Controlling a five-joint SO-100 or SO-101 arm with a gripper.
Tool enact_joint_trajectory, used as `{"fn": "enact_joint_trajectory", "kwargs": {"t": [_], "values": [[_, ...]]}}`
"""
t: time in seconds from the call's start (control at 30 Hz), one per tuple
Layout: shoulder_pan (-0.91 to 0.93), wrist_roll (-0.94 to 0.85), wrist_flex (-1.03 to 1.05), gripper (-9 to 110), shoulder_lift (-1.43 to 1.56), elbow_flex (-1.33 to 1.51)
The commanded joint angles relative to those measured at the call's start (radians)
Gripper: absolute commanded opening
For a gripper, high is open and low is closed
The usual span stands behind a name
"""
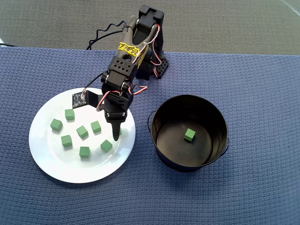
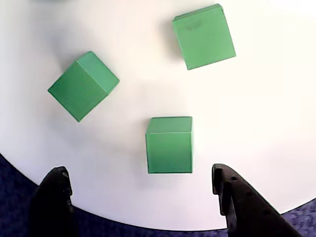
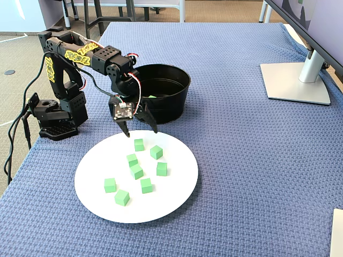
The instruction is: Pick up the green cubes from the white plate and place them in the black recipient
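Observation:
Several green cubes lie scattered on the white plate [image 1: 70,164], which sits left of the black recipient [image 1: 159,117] in the overhead view. One more green cube [image 1: 189,135] rests on the recipient's floor. My gripper [image 3: 140,132] hangs open just above the plate's edge nearest the pot. In the wrist view the gripper [image 2: 140,181] has nothing between its fingers. The nearest cube [image 2: 169,144] lies flat on the plate [image 2: 247,123], a little ahead of the fingertips and closer to the right one. Two other cubes [image 2: 83,85] [image 2: 203,36] lie beyond it. The arm partly hides this nearest cube [image 1: 120,131] from overhead.
A blue woven cloth [image 3: 241,176] covers the table. The arm's base [image 3: 53,118] stands at the left edge behind the plate. A monitor stand [image 3: 295,80] sits at the far right, and a pale object [image 3: 337,235] shows at the bottom right corner.

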Motion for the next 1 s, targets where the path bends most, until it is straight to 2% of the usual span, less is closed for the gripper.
{"fn": "enact_joint_trajectory", "kwargs": {"t": [0.0, 0.27, 0.7, 0.97], "values": [[0.018, -0.141, 0.044, 29, -0.025, -0.029], [0.072, -0.219, 0.04, 29, -0.081, -0.061], [0.1, -0.216, -0.032, 27, -0.149, -0.077], [0.069, -0.167, -0.121, 26, -0.072, 0.032]]}}
